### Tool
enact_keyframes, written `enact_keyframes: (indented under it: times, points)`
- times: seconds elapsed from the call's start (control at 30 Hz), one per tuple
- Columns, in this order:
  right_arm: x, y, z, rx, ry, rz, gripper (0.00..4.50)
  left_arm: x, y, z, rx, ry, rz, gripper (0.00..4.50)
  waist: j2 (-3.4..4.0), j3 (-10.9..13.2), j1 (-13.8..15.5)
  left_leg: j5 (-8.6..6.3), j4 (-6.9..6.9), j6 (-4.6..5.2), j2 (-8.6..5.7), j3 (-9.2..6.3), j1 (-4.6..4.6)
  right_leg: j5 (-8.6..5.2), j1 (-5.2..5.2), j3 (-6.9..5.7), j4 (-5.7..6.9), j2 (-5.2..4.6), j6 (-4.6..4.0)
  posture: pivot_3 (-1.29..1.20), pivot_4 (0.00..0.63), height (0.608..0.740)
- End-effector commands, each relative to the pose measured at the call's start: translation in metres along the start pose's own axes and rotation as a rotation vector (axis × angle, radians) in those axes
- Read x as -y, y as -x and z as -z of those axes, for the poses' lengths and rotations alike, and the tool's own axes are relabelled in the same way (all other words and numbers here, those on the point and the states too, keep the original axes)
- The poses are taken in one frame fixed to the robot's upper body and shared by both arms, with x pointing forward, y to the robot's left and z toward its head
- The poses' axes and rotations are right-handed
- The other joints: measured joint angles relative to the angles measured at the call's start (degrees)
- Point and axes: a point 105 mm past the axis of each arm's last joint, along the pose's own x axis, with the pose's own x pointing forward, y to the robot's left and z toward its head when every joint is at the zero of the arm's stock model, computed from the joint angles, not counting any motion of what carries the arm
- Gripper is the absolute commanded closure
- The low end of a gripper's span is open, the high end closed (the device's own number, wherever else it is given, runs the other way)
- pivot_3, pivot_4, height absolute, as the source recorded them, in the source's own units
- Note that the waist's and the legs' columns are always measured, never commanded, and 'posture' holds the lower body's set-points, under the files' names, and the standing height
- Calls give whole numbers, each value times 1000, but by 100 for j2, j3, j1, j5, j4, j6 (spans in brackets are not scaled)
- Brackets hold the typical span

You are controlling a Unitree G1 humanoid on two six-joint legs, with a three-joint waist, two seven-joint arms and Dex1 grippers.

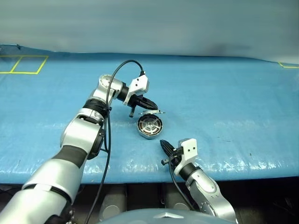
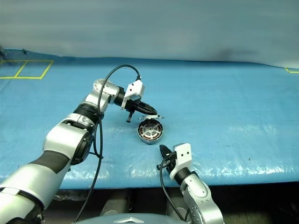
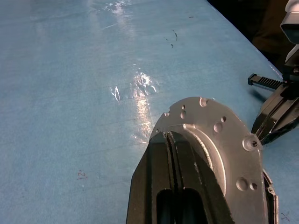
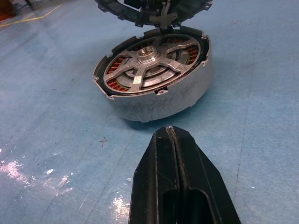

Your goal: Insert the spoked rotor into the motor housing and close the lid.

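Two black-fingered grippers are working over a blue, slightly glossy table cover (image 1: 224, 93). Left gripper (image 1: 150, 104), fingers pressed together, is holding the thin edge of the round silver lid (image 3: 219, 140), which is raised just above the motor housing. Right gripper (image 1: 165, 145), also closed and empty, is resting on the table just in front of the round silver metal motor housing (image 4: 159, 100), near the cover's front edge. Inside the housing, the black-rimmed, silver-spoked rotor (image 4: 149, 65) is sitting above copper-brown windings.
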Motion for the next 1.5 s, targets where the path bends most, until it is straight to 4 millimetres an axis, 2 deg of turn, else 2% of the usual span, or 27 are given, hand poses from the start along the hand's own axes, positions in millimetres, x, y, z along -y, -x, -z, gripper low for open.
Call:
enact_keyframes:
  times: [0.03,0.17,0.47,0.63,0.73,0.87,1.0,1.1,1.3,1.4,1.5]
  points:
    - [-6,-2,-11,59,-2,-29,4500,5,-3,-1,-4,-46,41,4460,0,0,0,0,0,0,0,-1,0,0,0,0,0,0,0,0,150,740]
    - [-12,-1,-10,83,6,-75,4500,17,-3,13,-26,-43,86,4460,0,0,-4,0,0,0,0,-1,1,1,1,0,2,0,1,0,150,740]
    - [-9,-4,-10,85,13,-75,4500,38,-7,41,-71,-1,142,4460,1,-1,6,0,6,0,1,-2,7,-7,7,0,8,0,-13,0,150,740]
    - [-1,-2,-30,158,56,-44,4500,44,-7,46,-42,1,130,4460,2,-2,3,0,6,0,1,-3,12,-8,10,1,9,1,-15,0,150,740]
    - [0,0,-44,199,54,-49,4500,40,-5,38,35,2,57,4460,3,-3,6,0,6,0,2,-3,12,-8,10,0,11,1,-15,0,150,740]
    - [-2,2,-49,164,94,-70,4500,43,5,29,131,-26,-56,4460,5,-3,-6,0,6,0,2,-4,13,-8,9,1,13,1,-16,0,150,740]
    - [0,1,-55,146,171,-46,4500,57,12,26,174,1,-180,4460,8,-2,4,0,-2,0,4,-6,12,-11,3,1,14,1,-22,0,150,740]
    - [3,-4,-55,106,128,-23,4500,66,15,30,175,57,-302,4460,11,-4,9,0,-1,0,5,-7,15,-13,7,0,15,1,-24,0,150,740]
    - [-3,-15,-72,105,104,-88,4500,86,27,33,229,207,-563,4460,13,-3,18,0,1,-1,7,-8,17,-13,8,1,15,-3,-26,0,150,740]
    - [-4,-22,-79,93,140,-117,3512,97,32,33,258,267,-682,4500,15,-4,40,0,1,-1,5,-9,17,-14,9,-3,14,-3,-26,0,150,740]
    - [-4,-28,-81,58,173,-151,2517,108,32,33,280,314,-720,4500,15,-4,60,0,0,-2,4,-6,15,-14,8,-2,11,-5,-26,0,150,740]
